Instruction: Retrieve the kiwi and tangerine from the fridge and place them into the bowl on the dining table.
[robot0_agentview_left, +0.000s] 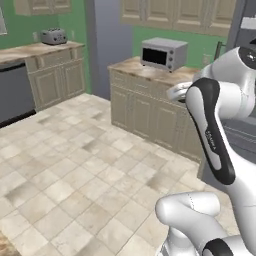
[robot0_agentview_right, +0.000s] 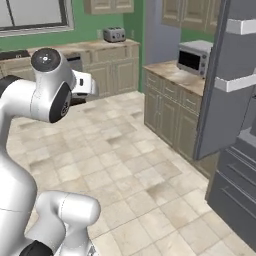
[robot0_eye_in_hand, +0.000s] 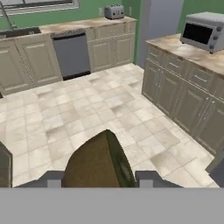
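Kitchen with green walls, beige cabinets and a tiled floor (robot0_eye_in_hand: 87, 113). In the hand view, the kiwi (robot0_eye_in_hand: 98, 164), brown with a dark green edge, sits between the gripper (robot0_eye_in_hand: 98, 179) finger tips, which are closed on it, above the floor. The fridge (robot0_agentview_right: 235, 125) stands at right with its door (robot0_agentview_right: 220, 80) open. A microwave (robot0_eye_in_hand: 203, 30) sits on the counter; a toaster (robot0_eye_in_hand: 113, 12) on the far counter.

Matt fuzzy kiwi (robot0_eye_in_hand: 98, 164), brushed-metal microwave (robot0_eye_in_hand: 204, 29), marbled ctr (robot0_eye_in_hand: 194, 54)
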